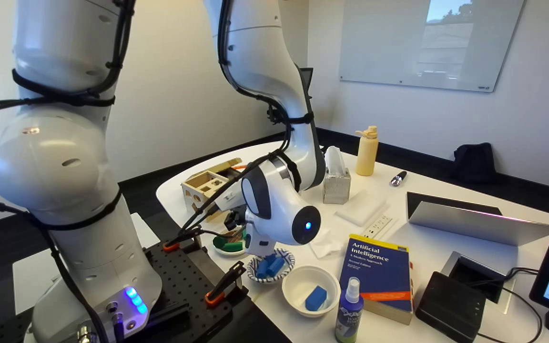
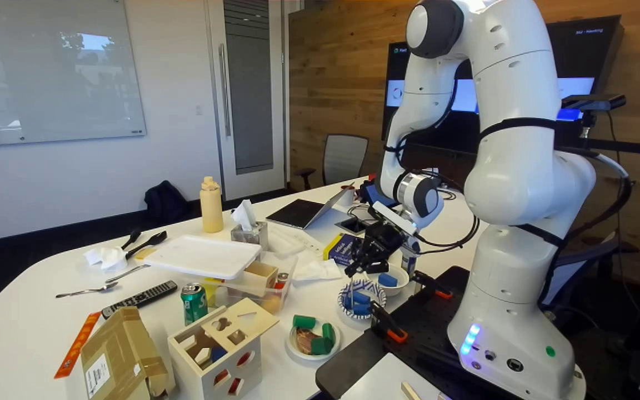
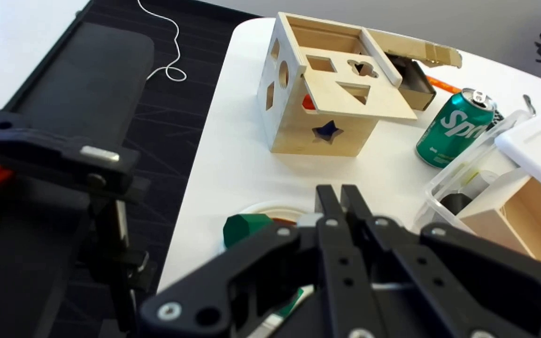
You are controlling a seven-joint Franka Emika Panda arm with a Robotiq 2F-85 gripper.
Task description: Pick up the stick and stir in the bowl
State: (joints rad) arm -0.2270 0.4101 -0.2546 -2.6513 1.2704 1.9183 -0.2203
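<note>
Item, one gripper (image 3: 338,192): we record its fingers nearly together, a narrow gap between the tips, clamped on a thin pale stick (image 2: 352,285) that hangs downward in an exterior view. Item, one patterned bowl (image 2: 376,291) holding blue blocks (image 2: 361,309), below the gripper; whether the stick touches it, we cannot tell. Item, one small white bowl (image 2: 303,356) of green blocks (image 2: 304,321), on the bench (image 2: 20,333), near and to one side of the gripper, partly hidden behind it in the wrist view.

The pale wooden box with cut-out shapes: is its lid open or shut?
Partly open. In the wrist view, the flat wooden lid juts past one edge of the box, leaving a gap where the inside shows.
</note>
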